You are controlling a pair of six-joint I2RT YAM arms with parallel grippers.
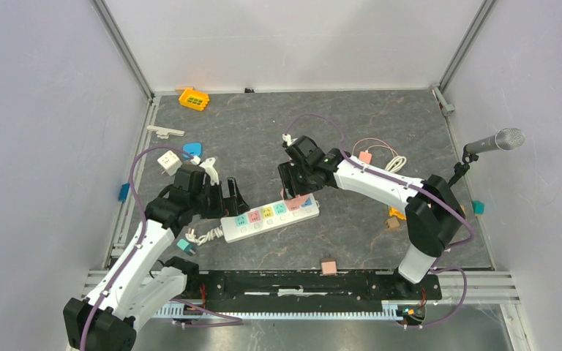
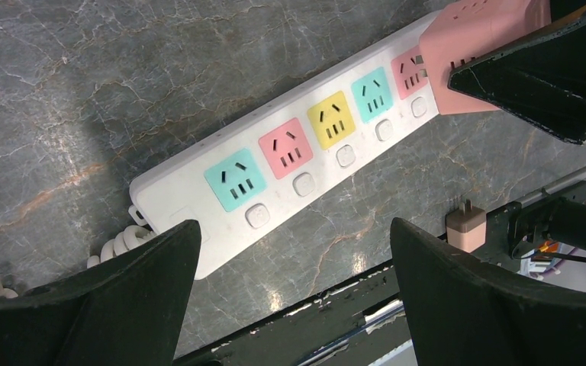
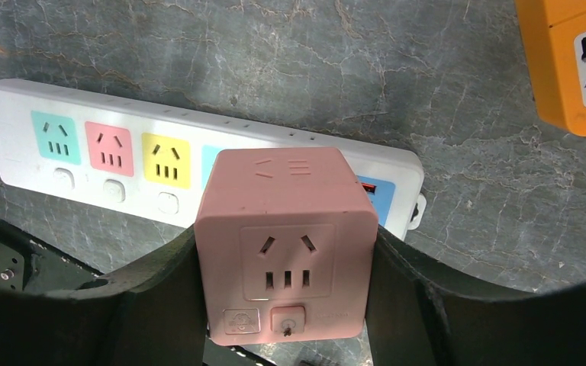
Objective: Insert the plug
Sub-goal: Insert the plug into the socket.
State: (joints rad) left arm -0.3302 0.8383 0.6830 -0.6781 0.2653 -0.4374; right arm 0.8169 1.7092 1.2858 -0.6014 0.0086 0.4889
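A white power strip (image 1: 269, 218) with several coloured sockets lies on the dark marble table, also seen in the left wrist view (image 2: 297, 152) and the right wrist view (image 3: 122, 152). My right gripper (image 1: 296, 191) (image 3: 284, 236) is shut on a pink cube plug (image 1: 298, 200) (image 3: 286, 244) (image 2: 477, 46), held over the strip's right end, partly covering its sockets there. The cube's prongs are hidden, so I cannot tell if they are in a socket. My left gripper (image 1: 230, 197) (image 2: 294, 225) is open, its fingers straddling the strip's left end without touching it.
An orange adapter (image 1: 193, 98) (image 3: 572, 61) lies at the back. A white adapter (image 1: 168, 161) and a blue piece (image 1: 192, 150) sit behind the left arm. A small beige plug (image 1: 328, 266) (image 2: 465, 227) stands by the black front rail. A pink charger with cable (image 1: 366, 156) lies right.
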